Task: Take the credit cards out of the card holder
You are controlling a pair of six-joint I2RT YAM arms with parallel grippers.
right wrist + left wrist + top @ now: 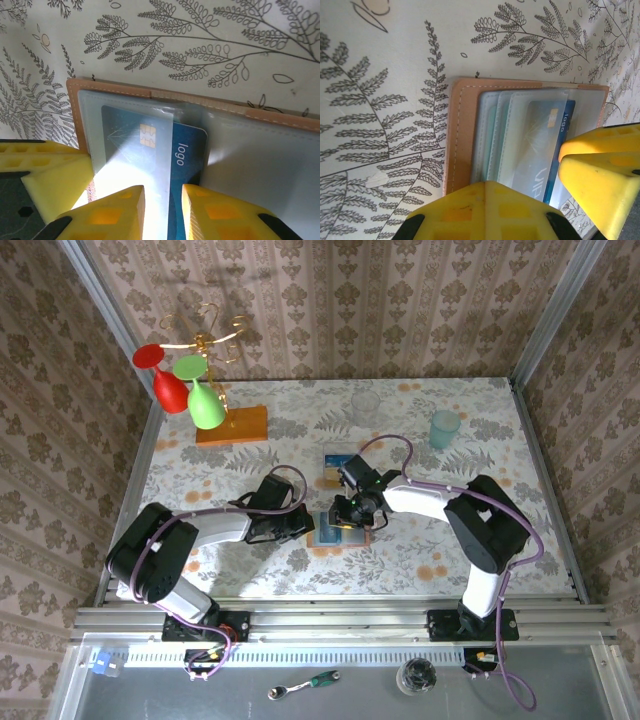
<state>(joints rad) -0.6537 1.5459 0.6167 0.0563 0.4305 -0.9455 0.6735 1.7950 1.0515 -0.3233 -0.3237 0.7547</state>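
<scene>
The card holder (328,536) lies open in the middle of the table (200,470), between the two grippers. Its clear pockets (125,105) hold a blue card (187,150) with a gold chip, partly out of its sleeve. The left wrist view adds a teal card (490,131) tucked in a pocket behind it. The left gripper (485,202) is closed, its tips on the holder. The right gripper (163,202) has its jaws slightly apart over the blue card, clamping nothing. From above, a small blue rectangle (338,466) lies just beyond the holder.
</scene>
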